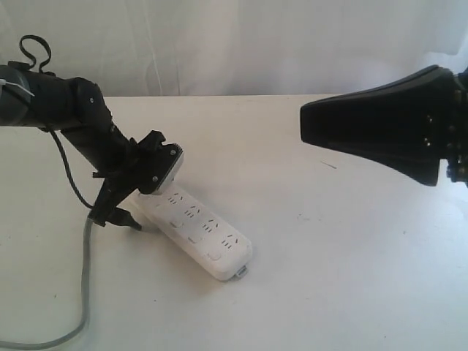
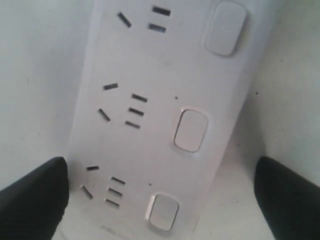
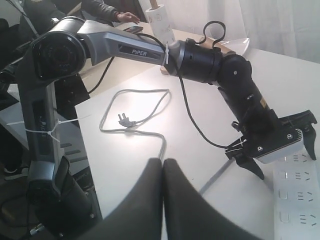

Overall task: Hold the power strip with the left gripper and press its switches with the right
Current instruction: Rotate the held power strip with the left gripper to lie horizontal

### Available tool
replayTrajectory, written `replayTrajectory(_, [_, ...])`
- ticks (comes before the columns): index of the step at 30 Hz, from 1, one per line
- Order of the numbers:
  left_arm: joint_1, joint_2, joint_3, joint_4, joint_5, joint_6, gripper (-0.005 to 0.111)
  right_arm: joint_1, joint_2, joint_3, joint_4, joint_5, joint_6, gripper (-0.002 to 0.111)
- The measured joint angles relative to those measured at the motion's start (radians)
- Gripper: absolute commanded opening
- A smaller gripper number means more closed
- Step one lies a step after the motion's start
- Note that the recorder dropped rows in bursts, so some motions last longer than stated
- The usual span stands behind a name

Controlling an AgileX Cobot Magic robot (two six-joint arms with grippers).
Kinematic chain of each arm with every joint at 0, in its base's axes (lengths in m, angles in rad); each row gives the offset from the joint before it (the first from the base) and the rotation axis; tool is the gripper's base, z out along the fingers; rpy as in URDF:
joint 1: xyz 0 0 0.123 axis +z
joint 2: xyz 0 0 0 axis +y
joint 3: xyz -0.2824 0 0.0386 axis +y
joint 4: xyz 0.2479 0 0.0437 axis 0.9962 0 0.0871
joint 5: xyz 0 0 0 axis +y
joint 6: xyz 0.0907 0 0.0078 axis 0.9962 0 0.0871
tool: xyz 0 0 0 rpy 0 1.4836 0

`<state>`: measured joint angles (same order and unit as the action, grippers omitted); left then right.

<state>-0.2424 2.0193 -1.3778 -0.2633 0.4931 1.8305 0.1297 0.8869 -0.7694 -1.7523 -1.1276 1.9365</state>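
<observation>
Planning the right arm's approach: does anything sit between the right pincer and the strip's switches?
Nothing visible does. Only bare table lies between the right pincer and the strip; the left pincer straddles its cord end, leaving the switches beyond it uncovered.

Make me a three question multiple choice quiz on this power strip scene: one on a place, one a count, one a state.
1. The left gripper straddles which part of the power strip? A the end where its cord leaves; B the free end; C the middle.
2. How many switches show in the left wrist view? A one; B three; C five.
3. The right gripper is: A wide open; B shut; C clamping a plug.
Answers: 1 A, the cord exits beside it. 2 B, three buttons show. 3 B, its fingers touch.
</observation>
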Motion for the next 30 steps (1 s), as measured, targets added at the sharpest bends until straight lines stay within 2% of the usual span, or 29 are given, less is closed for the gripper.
replayTrajectory(2, [0.004,0.000,0.000,-0.032,0.003,0.042,0.079,0.000,0.000,0.000,0.000,0.000,0.000,0.000])
replayTrajectory(7, [0.006,0.009,-0.001,-0.090,-0.028,0.110,0.020,0.000,0.000,0.002,0.000,0.005,0.000,0.000])
replayTrajectory(10, [0.002,0.006,-0.003,-0.105,-0.030,0.122,0.000,0.000,0.000,0.023,0.000,0.018,-0.019,0.000])
replayTrajectory(13, [0.002,0.006,-0.003,-0.107,-0.032,0.122,0.002,0.000,0.018,0.050,0.000,0.030,-0.039,0.000])
replayTrajectory(17, [0.000,0.006,-0.003,-0.107,-0.034,0.124,0.025,0.000,0.047,0.069,-0.002,0.037,-0.041,0.000])
replayTrajectory(20, [0.000,0.006,-0.003,-0.107,-0.038,0.124,0.058,0.000,0.052,0.070,-0.002,0.039,-0.043,0.000])
replayTrajectory(22, [0.000,0.006,-0.003,-0.114,-0.040,0.124,0.084,0.000,0.052,0.071,-0.002,0.039,-0.043,0.000])
replayTrajectory(23, [0.000,0.009,-0.003,-0.124,-0.044,0.124,0.091,0.000,0.052,0.071,-0.002,0.039,-0.045,0.000])
replayTrajectory(25, [0.000,0.013,-0.001,-0.149,-0.059,0.117,0.097,0.000,0.052,0.071,-0.002,0.039,-0.045,0.000])
replayTrajectory(30, [0.000,0.013,-0.001,-0.171,-0.095,0.084,0.097,0.000,0.052,0.071,-0.002,0.039,-0.045,0.000])
